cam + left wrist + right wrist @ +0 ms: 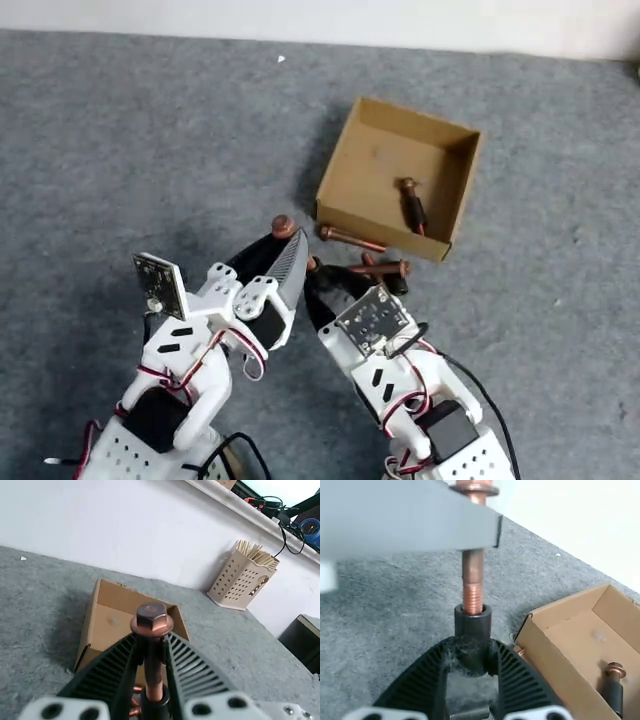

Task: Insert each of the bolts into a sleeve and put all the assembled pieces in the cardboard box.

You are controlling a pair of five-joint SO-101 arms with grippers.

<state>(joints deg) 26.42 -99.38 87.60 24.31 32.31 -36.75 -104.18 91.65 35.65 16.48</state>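
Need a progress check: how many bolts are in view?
5 bolts. One held by the left gripper, tip in the sleeve held by the right gripper; one sleeved in the cardboard box; three loose on the table beside it. Arms may hide others.

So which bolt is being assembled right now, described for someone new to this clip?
Start at the cardboard box; beside its near-left corner the two arms meet. The bolt stands there head-up between the fingers of the left gripper, unlike the loose bolts lying flat by the box.
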